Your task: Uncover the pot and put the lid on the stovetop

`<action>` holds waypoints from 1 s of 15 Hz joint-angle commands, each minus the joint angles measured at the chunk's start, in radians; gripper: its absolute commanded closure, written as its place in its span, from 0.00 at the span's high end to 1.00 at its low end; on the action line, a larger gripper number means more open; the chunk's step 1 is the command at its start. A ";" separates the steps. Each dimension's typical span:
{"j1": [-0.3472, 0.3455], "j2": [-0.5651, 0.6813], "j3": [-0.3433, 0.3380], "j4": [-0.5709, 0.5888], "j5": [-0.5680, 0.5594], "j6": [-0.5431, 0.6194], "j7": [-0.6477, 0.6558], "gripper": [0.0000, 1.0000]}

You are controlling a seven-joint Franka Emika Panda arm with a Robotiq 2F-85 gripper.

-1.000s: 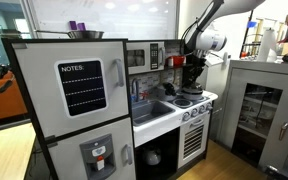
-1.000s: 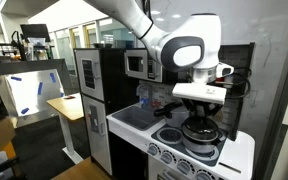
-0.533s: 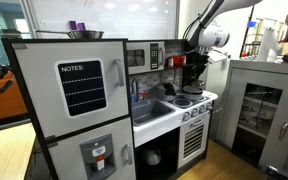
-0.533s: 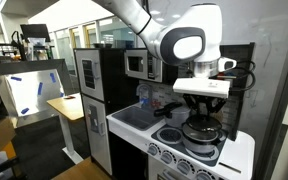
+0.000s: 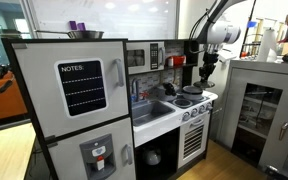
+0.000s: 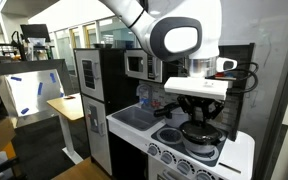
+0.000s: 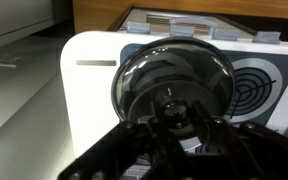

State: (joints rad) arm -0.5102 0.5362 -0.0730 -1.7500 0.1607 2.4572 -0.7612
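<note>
My gripper [image 7: 174, 125] is shut on the knob of a round glass lid [image 7: 169, 70], which fills the middle of the wrist view over the white stovetop [image 7: 89, 90]. A black burner ring [image 7: 262, 85] shows to its right. In one exterior view the gripper [image 5: 208, 72] [image 6: 199, 108] hangs above and to the right of the small pot [image 6: 198, 136] on the stovetop [image 6: 236, 150] [image 5: 200, 100]. The pot [image 5: 191, 91] looks small and grey there. The lid hides the pot in the wrist view. I cannot tell how far the lid is off the rim.
The grey sink basin [image 5: 152, 108] [image 6: 132, 116] lies beside the stove. A toy fridge [image 5: 74, 100] with a steel bowl [image 5: 84, 34] on top stands further along. A microwave [image 6: 136, 65] sits behind the sink. A grey cabinet [image 5: 266, 110] stands past the stove.
The gripper has risen above the pot with its fingers still closed on the lid knob, and it has shifted to the right in an exterior view. The pot has stayed put.
</note>
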 commanded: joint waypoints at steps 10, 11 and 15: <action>0.039 -0.251 -0.066 -0.297 -0.008 0.009 0.004 0.08; 0.045 -0.266 -0.071 -0.317 -0.012 0.010 0.006 0.08; 0.075 -0.300 -0.097 -0.363 -0.030 -0.003 0.033 0.08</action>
State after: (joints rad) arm -0.4686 0.2748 -0.1384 -2.0700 0.1586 2.4574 -0.7580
